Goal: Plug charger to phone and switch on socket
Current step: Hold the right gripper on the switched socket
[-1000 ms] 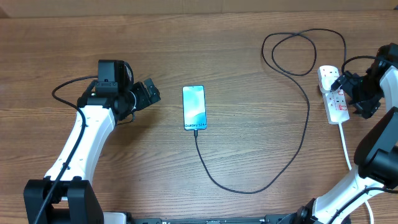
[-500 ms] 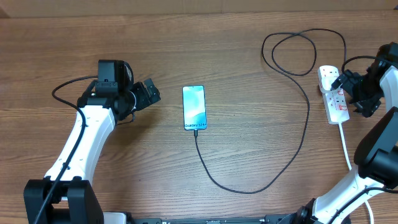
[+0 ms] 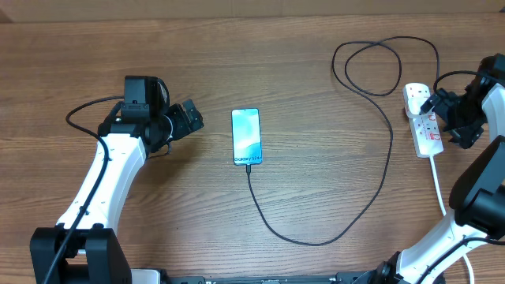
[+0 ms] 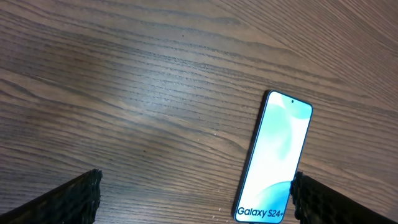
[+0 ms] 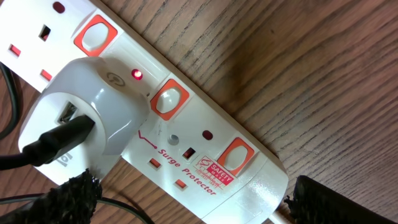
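The socket (image 5: 205,143) is seen directly under the right gripper (image 5: 205,196), jaws spread wide, with its long axis slanting across the gap. The switch (image 5: 169,99) by the white adapter (image 5: 81,118) lies just ahead, beside a lit red light (image 5: 135,75). The phone (image 3: 245,136), met by the charger (image 3: 387,150), is placed mid-table near the left gripper (image 4: 202,199), jaws likewise apart.

phone (image 4: 277,158): lower end cut by the wrist view's bottom edge
socket (image 5: 193,134): left end runs off frame
charger (image 3: 308,244): tip at phone too small to tell
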Action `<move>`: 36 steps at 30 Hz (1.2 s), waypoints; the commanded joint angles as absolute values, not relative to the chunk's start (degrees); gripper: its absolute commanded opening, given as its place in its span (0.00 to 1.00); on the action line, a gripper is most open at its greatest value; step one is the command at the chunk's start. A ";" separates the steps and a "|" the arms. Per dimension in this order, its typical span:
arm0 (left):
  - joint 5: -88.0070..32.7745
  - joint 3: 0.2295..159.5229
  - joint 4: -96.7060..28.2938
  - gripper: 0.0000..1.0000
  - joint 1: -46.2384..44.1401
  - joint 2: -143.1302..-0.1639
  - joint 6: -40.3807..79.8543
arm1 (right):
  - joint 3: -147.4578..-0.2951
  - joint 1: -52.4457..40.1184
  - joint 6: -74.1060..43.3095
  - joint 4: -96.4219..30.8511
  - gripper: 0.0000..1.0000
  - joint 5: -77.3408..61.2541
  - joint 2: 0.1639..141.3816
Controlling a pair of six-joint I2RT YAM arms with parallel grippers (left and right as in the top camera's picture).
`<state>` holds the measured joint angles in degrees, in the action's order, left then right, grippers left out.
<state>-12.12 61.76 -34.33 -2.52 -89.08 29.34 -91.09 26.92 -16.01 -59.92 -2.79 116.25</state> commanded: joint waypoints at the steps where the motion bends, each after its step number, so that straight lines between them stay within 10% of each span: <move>1: -11.60 61.95 -34.26 0.99 -2.59 -88.09 27.83 | -92.60 26.74 -15.57 -59.64 1.00 -3.11 114.54; 36: -11.57 61.95 -34.28 1.00 -2.59 -88.23 27.83 | -92.60 26.74 -15.55 -59.64 1.00 -3.11 114.54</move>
<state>-12.12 61.76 -34.30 -2.52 -89.08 29.34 -91.09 26.89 -16.03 -59.94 -2.76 116.25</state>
